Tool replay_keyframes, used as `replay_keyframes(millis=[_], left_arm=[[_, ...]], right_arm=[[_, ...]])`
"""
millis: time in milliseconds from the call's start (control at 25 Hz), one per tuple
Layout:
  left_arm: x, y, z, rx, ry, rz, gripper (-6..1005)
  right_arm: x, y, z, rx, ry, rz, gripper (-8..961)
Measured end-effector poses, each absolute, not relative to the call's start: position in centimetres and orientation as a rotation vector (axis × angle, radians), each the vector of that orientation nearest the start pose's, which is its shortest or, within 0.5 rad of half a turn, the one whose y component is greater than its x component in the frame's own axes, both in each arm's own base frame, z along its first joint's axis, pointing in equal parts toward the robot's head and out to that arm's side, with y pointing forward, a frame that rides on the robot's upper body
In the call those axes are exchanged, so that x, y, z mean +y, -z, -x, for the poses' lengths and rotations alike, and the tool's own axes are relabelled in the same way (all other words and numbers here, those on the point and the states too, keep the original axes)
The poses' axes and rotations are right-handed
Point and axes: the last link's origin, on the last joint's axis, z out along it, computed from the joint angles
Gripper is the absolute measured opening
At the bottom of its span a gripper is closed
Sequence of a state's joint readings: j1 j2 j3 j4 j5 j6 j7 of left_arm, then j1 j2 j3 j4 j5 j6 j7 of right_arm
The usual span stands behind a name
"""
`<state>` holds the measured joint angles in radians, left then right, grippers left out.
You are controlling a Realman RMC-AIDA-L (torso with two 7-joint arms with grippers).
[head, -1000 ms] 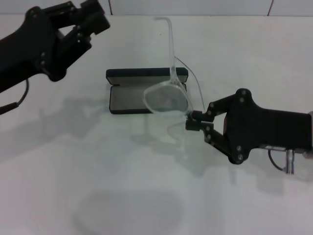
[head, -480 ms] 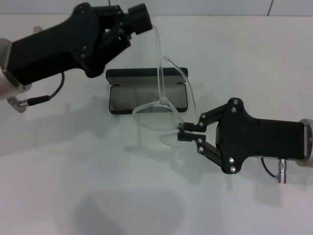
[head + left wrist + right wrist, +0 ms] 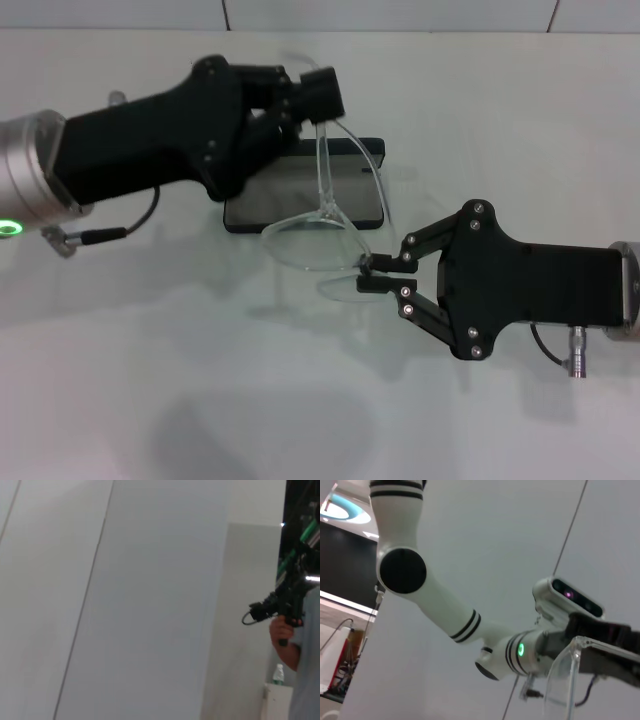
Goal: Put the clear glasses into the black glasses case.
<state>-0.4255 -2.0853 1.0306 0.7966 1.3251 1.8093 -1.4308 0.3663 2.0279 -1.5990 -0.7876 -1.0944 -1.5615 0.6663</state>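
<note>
The clear glasses (image 3: 308, 240) hang above the white table, lens lying low and one thin arm (image 3: 324, 170) standing upright. My right gripper (image 3: 364, 273) is shut on the lens edge at its right end. My left gripper (image 3: 322, 95) has come in from the left and sits at the top of that upright arm. Behind the glasses the black glasses case (image 3: 355, 195) lies open, its left part covered by my left arm. In the right wrist view the clear glasses' arm (image 3: 561, 680) rises close by, with the left gripper (image 3: 600, 632) at its top.
The white table (image 3: 200, 380) stretches in front of the case. A wall line runs along the far edge. In the left wrist view a person (image 3: 295, 645) stands far off beside a small bottle (image 3: 278, 674).
My left arm has swung right and down, from the far left corner to the top of the glasses' upright arm. The right gripper has carried the glasses slightly left and lower.
</note>
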Motion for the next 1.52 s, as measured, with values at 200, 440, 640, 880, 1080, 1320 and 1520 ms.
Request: replay_keyframes(millis=[200, 440, 640, 880, 1080, 1320, 1520], left_arm=[[29.7, -2.6, 18.0, -0.316, 1.46, 2.721, 57], [29.6, -2.3, 18.4, -0.394, 1.462, 2.737, 57], [29.5, -1.8, 18.3, -0.46, 1.433, 2.797, 56], [29.5, -1.4, 18.0, -0.485, 1.404, 2.846, 56], [29.6, -1.2, 17.9, -0.524, 1.374, 2.883, 56], [29.8, -1.5, 17.8, -0.519, 1.396, 2.863, 57], [30.1, -3.0, 18.1, -0.484, 1.52, 2.714, 57]], right_arm=[[27.3, 3.6, -17.3, -0.552, -1.201, 2.629, 53], [27.4, 3.2, -17.0, -0.547, -1.231, 2.606, 53], [27.4, 3.1, -16.9, -0.545, -1.239, 2.596, 53], [27.4, 3.1, -16.9, -0.548, -1.239, 2.596, 52], [27.5, 3.1, -16.9, -0.552, -1.241, 2.595, 52], [27.4, 3.1, -16.9, -0.549, -1.241, 2.594, 52], [27.3, 3.1, -17.0, -0.546, -1.245, 2.593, 52]])
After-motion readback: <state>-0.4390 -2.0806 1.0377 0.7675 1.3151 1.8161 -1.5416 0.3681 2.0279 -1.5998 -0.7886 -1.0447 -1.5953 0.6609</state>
